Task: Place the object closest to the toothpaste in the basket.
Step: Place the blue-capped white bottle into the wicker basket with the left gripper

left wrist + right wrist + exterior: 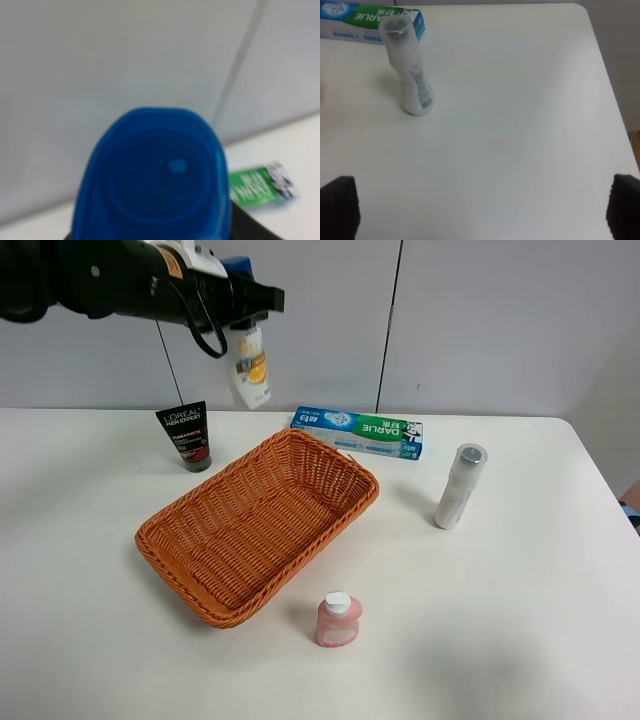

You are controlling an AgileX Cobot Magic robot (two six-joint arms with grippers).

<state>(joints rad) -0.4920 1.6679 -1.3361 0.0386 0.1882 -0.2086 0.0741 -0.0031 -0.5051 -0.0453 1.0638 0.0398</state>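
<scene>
Left gripper (248, 302) pinched on the bottle (248, 368) near its top, aloft behind the basket (152, 540), just left of the toothpaste (357, 432); carrying step in hand; next, probably swinging forward over the woven wicker hollow, lowering, then letting go. From left wrist: little but a glossy round blue cap (155, 175), blurred; toothpaste box beyond. From right wrist: right gripper (480, 207) spread wide over smooth white table (520, 125), holding nothing.
</scene>
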